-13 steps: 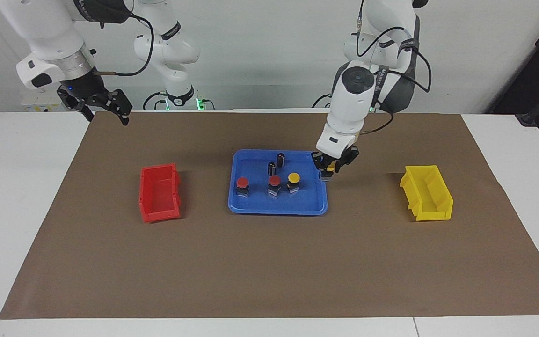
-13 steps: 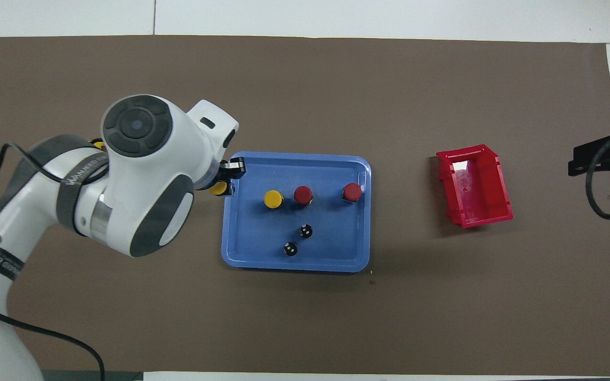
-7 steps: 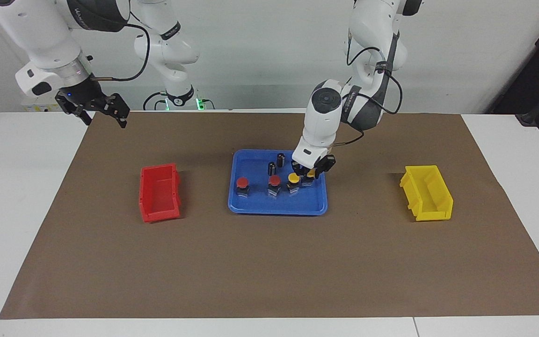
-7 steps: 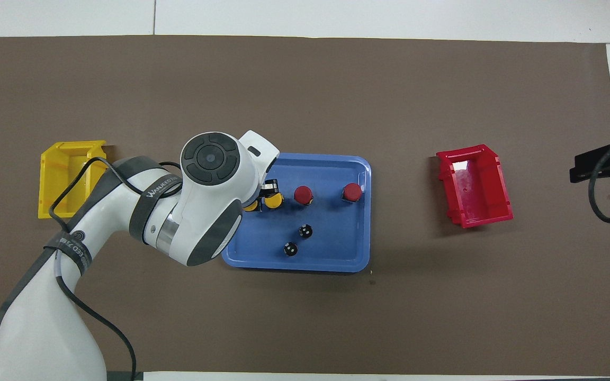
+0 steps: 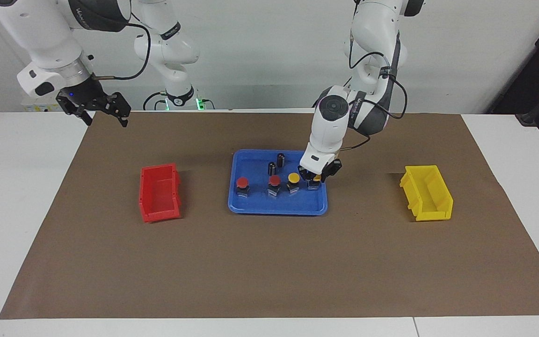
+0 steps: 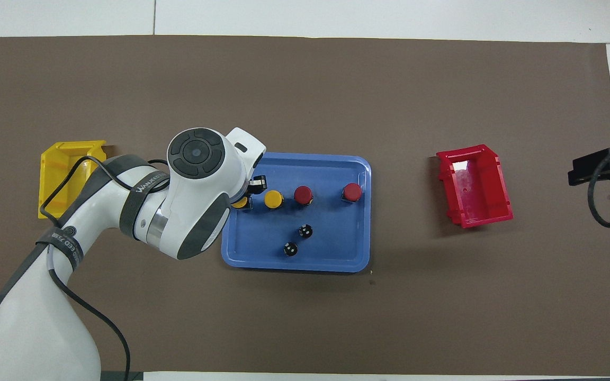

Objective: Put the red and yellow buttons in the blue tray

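Observation:
The blue tray (image 5: 276, 207) (image 6: 337, 256) lies mid-table. In it stand two red buttons (image 5: 242, 182) (image 5: 274, 181) (image 6: 352, 191) (image 6: 303, 194) and a yellow button (image 5: 293, 178) (image 6: 273, 199) in a row. My left gripper (image 5: 316, 176) is low in the tray at the end toward the left arm. It is shut on a second yellow button (image 5: 314, 185) (image 6: 240, 202), whose base is at the tray floor beside the first yellow one. My right gripper (image 5: 103, 108) (image 6: 599, 164) is open and empty, waiting high over the right arm's end of the table.
Two small dark capless cylinders (image 5: 280, 159) (image 5: 272, 168) stand in the tray nearer to the robots. A red bin (image 5: 159, 193) (image 6: 474, 185) sits toward the right arm's end. A yellow bin (image 5: 426, 192) (image 6: 66, 169) sits toward the left arm's end. Brown paper covers the table.
My left gripper carried the yellow button from over the tray's rim into the tray, close to the other yellow button, then drew back slightly and came down. The right arm barely moved.

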{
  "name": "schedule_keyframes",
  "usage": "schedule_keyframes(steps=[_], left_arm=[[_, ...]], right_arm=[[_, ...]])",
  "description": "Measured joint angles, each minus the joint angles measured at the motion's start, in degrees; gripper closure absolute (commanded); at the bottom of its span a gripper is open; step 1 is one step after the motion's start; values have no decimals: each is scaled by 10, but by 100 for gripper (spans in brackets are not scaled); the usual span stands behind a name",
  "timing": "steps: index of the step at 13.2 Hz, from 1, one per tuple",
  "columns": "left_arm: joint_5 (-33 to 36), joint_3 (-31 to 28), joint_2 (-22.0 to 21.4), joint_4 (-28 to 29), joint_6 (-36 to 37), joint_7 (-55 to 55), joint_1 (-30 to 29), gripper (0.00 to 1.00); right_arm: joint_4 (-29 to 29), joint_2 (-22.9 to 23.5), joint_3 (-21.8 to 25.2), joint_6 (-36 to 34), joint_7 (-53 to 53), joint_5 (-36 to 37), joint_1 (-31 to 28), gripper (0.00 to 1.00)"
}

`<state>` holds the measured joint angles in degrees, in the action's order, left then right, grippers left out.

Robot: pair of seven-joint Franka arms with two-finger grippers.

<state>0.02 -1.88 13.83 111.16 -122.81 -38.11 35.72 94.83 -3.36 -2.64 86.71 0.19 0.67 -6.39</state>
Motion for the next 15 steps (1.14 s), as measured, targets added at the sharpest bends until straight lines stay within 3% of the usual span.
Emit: schedule_keyframes(steps=[3,4,5,9,15], left_arm=[[0,0,-1,-10,12,-1,0,11],[0,0,-3,-24,36,-1,0,9],[0,-1,-8,-43,67,-1,0,0],[14,-5,-53,-92,175,26,-30,0],[20,-11,-102,-128,240,224,-198,0]], right_arm=[[0,0,-1,0,-7,0,0,0],[0,0,-4,0,-9,0,0,0],[0,0,-7,0,-10,0,1,0],[1,0,-11,0,-11,0,1,0],[2,-1,-13,-11,-16,-1,19,0]])
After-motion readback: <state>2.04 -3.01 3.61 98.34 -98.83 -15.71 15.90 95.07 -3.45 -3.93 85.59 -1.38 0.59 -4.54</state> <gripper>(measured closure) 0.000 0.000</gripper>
